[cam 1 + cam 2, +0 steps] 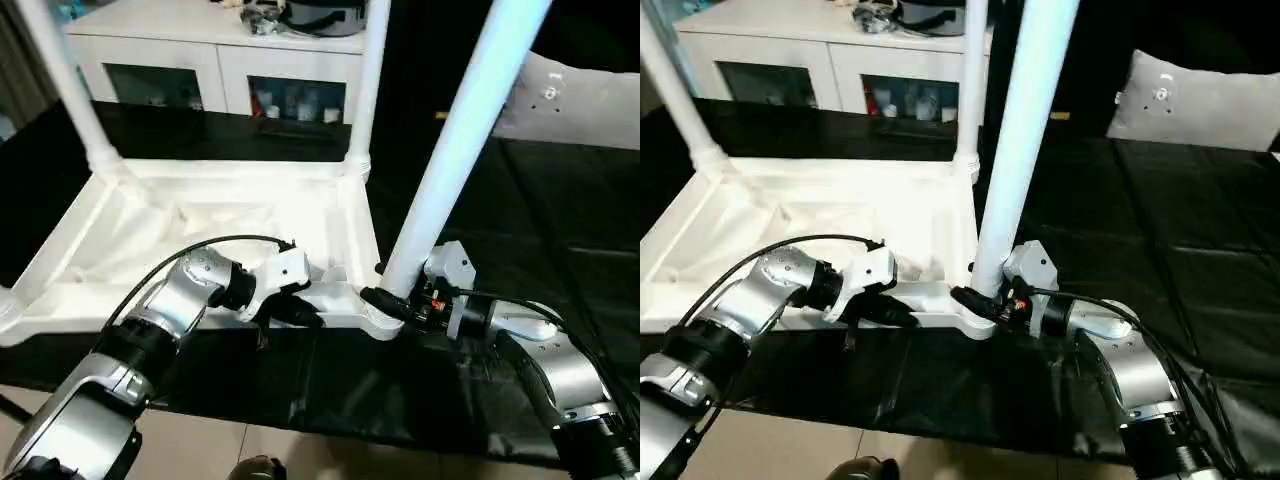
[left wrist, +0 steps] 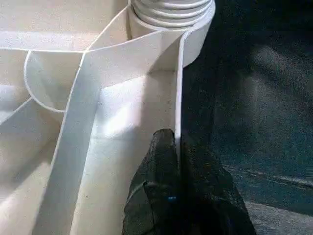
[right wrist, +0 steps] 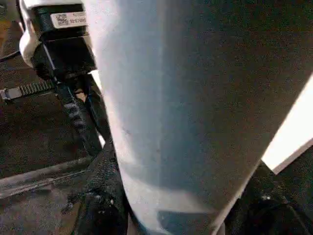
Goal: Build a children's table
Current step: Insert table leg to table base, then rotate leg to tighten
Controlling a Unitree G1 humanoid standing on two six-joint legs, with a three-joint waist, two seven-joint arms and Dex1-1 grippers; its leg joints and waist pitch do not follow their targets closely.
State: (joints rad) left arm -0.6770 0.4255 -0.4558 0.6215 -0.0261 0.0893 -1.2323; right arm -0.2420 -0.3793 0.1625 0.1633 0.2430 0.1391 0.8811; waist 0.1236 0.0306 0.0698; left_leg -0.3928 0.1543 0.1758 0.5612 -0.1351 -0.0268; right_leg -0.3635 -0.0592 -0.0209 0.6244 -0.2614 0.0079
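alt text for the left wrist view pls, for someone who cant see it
The left claw is shut on the thin side wall of the upside-down white tabletop, one black finger on each side of it. Ahead, the wall runs to a round corner socket holding the ribbed base of a leg; dark table covering lies beside the tabletop.

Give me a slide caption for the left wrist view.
Left pincer shut on the thin side wall of the white plastic ribbed tabletop, near its round corner socket.

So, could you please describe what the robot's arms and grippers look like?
Both forearms are silver metal with black joint bands. The left gripper and right gripper have white housings and black fingers. A black cable loops over the left arm; a QR-code label marks one housing.
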